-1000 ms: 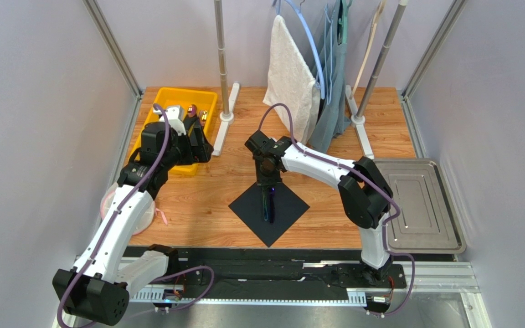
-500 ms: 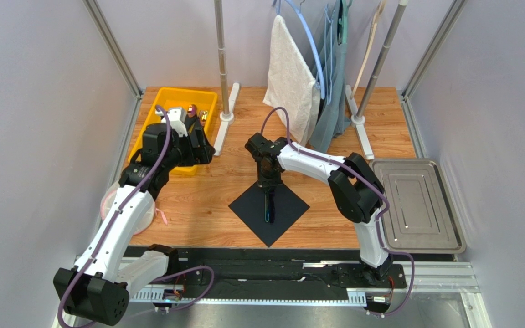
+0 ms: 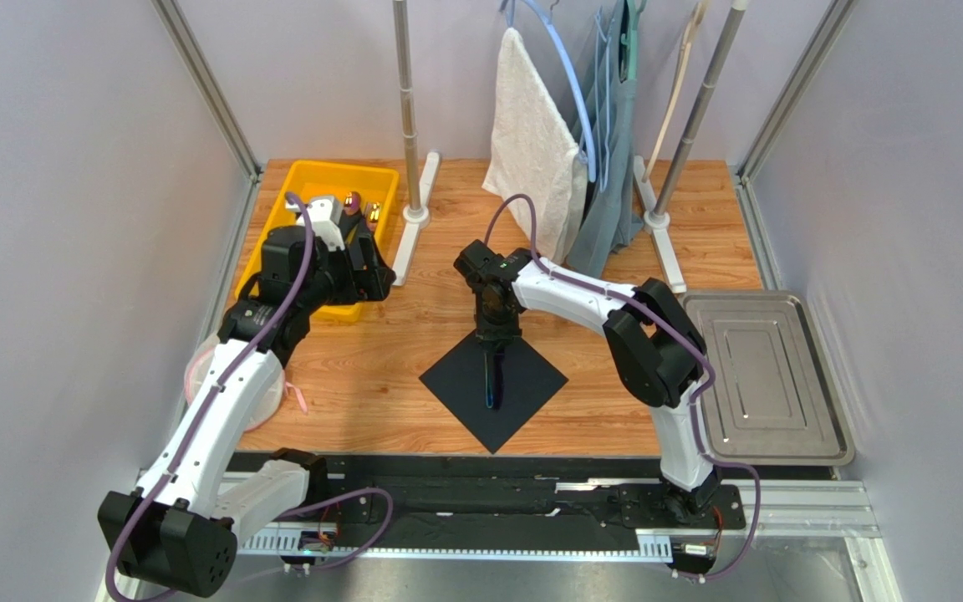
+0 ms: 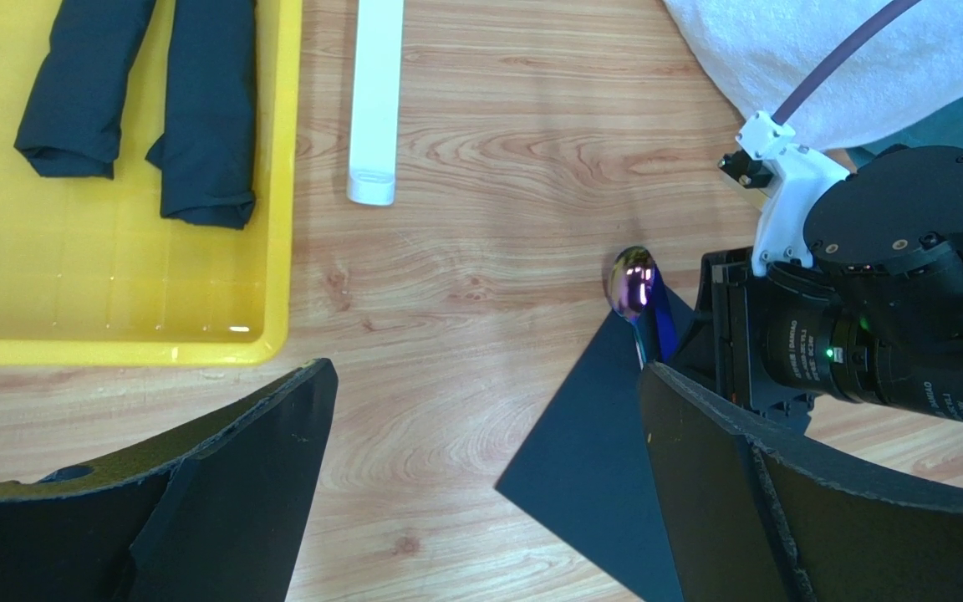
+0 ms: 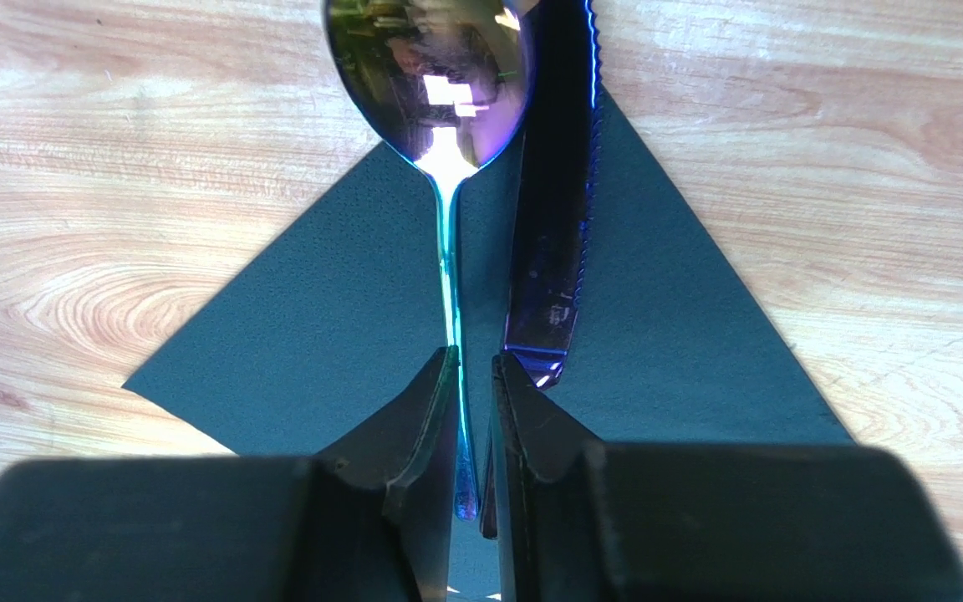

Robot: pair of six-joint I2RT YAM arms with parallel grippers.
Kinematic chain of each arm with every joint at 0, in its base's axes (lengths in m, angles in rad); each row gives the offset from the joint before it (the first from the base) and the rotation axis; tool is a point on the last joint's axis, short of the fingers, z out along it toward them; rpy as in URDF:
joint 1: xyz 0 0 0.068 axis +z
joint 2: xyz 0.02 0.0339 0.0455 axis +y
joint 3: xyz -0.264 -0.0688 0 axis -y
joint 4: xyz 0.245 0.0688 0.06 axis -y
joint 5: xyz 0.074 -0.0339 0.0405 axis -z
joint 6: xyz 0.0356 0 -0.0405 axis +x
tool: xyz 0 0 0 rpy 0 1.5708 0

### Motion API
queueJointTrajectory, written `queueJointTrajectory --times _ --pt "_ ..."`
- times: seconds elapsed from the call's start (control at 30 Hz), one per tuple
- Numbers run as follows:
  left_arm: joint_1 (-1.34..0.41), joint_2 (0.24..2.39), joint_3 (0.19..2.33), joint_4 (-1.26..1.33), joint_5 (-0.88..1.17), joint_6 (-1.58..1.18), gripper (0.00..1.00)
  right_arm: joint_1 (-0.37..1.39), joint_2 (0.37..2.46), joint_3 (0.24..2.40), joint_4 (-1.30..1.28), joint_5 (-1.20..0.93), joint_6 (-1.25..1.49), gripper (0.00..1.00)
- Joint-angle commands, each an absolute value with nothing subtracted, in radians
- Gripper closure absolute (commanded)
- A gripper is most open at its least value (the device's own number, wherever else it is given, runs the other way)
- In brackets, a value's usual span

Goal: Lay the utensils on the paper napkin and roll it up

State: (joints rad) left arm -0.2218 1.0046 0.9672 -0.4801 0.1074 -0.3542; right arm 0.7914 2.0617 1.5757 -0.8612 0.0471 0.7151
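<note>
Right tool (image 5: 474, 427) slightly open and opening around the stem of the spoon (image 5: 430, 75), over the napkin (image 5: 323, 326); left tool (image 4: 487, 502) spread wide with nothing in it, beside the yellow bin (image 4: 276, 188).
Laid as a diamond on the wooden surface (image 3: 361, 364), the napkin is matte black and flat. The spoon's mirror-bright bowl shows purple and gold, and its thin stem shades to blue-green. The bowl reaches past the napkin's far corner onto the wood. Just beside it, parallel, lies the knife (image 5: 553, 188), its dark blue blade serrated along one edge, resting on the napkin.
</note>
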Motion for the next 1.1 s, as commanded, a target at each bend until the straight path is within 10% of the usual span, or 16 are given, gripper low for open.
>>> queueJointTrajectory --times 0.0,0.53,0.83,1.07 --pt "-0.218 1.009 0.966 -0.451 0.121 -0.347 0.01 0.787 2.072 1.588 -0.862 0.051 0.736 0.81" --pt "-0.238 0.801 0.876 -0.587 0.828 0.360 0.02 0.693 1.674 1.393 -0.727 -0.327 0.350 0.75" --pt "-0.759 0.801 0.732 -0.624 0.640 0.689 0.23 0.644 1.473 1.085 -0.647 -0.612 0.111 0.45" --pt "-1.132 1.009 0.634 -0.350 0.309 0.692 0.45 0.615 1.445 1.017 -0.630 -0.620 0.080 0.47"
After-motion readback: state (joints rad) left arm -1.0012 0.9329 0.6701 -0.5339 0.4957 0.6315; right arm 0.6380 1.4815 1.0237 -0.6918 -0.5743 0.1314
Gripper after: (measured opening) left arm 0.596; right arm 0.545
